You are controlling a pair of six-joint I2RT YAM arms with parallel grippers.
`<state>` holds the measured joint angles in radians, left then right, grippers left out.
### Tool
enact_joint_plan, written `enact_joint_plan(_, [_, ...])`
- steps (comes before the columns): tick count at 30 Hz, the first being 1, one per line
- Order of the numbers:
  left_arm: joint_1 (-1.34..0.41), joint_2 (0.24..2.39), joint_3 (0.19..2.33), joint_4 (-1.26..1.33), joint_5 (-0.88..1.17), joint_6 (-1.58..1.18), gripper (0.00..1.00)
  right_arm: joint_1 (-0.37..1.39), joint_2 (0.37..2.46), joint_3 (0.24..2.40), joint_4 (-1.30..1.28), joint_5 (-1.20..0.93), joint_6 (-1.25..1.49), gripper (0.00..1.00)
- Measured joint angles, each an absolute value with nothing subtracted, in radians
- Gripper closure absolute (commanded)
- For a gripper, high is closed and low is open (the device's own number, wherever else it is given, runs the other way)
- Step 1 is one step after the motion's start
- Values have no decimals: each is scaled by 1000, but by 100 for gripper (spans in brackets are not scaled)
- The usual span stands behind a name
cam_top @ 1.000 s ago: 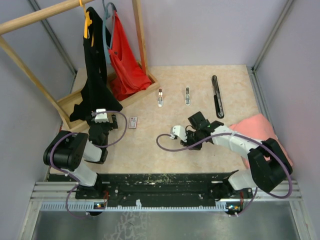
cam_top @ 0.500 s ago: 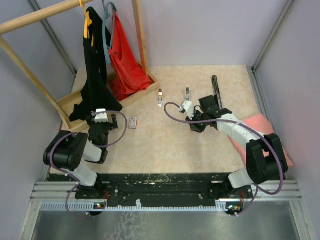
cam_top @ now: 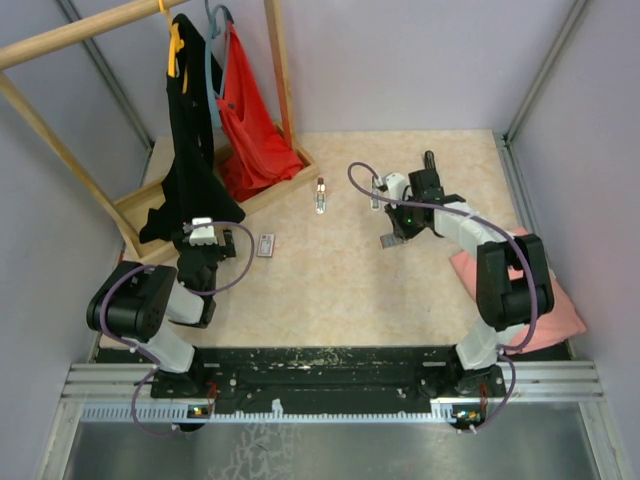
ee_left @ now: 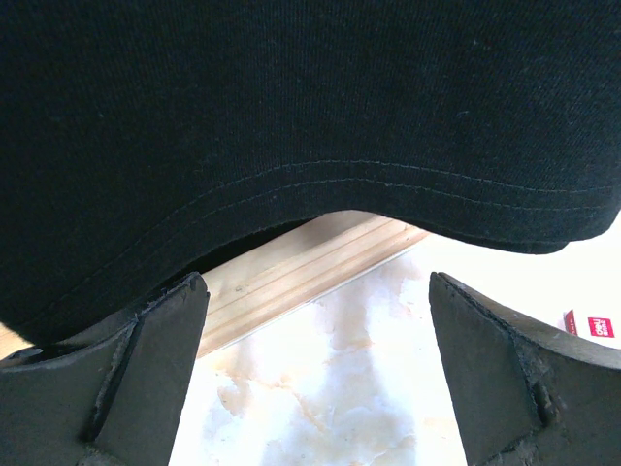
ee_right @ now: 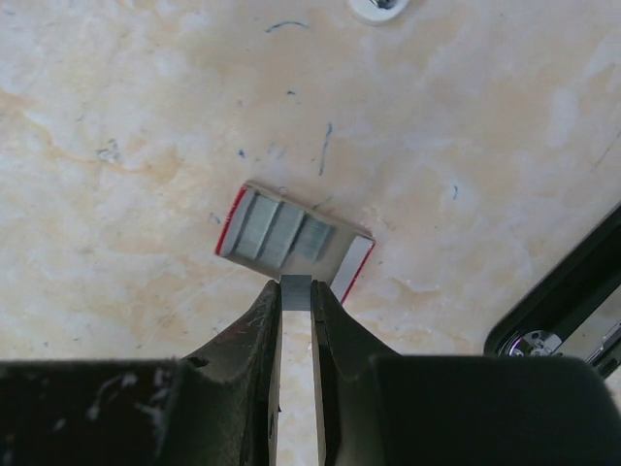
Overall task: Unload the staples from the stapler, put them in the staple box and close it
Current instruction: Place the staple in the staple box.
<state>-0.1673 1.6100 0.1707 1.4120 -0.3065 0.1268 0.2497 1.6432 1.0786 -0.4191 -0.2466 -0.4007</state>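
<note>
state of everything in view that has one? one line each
right gripper: shut on staples.
staples: short strip, pinched between the gripper's tips.
left gripper: open, empty.
stapler: lying on the table, not held; loaded or not, cannot tell.
small tray: open, grey strips inside.
black garment: hanging.
red garment: hanging.

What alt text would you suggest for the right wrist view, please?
The right tool pinches a thin silvery strip of staples just short of a small open red-edged box holding more grey strips, on a marbled beige table. The black stapler shows at the lower right edge.
</note>
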Motion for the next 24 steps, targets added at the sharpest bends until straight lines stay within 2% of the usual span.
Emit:
enact_joint_plan(10, [-167,1610,171,1412,-307,127,0,233,1749,1110,-402,-165,-334,88])
enact_joint_plan(24, [-167,1610,171,1412,-307,127,0,233,1763,1128,-372,-124,-300,88])
